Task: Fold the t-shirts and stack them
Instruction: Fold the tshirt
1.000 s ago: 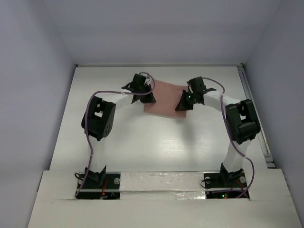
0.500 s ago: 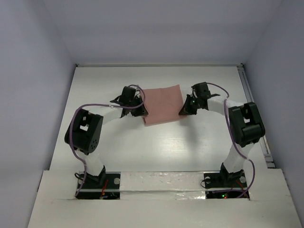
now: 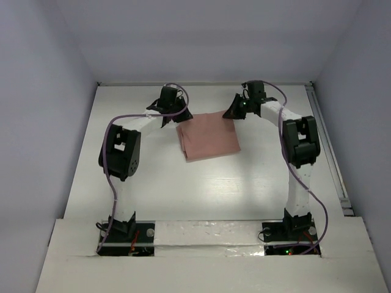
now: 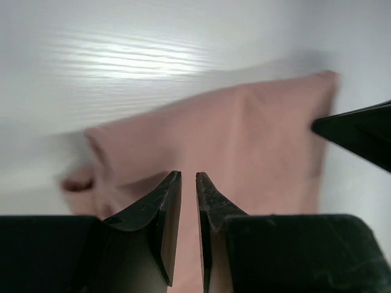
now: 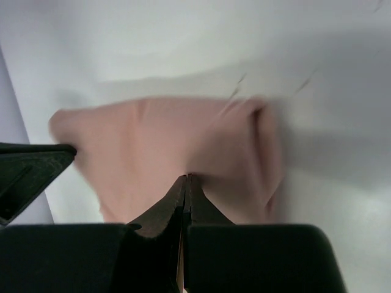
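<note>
Here, folded t-shirt [image 3: 209, 138], long axis left-right, right end farther.

White woodgrain table [image 3: 201, 189] between pale grey walls [image 3: 36, 91]

White wood-grain table [image 3: 201, 189] enclosed by plain pale grey-lavender back wall [image 3: 201, 43] and side walls [image 3: 36, 122]. Metal rail [image 3: 325, 146] along its right edge. Diffuse, even lighting.

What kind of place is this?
Probably a robot test booth, not a home: a white table boxed in by plain walls, a left arm and right arm bolted at its edge, and one pink t-shirt.
</note>
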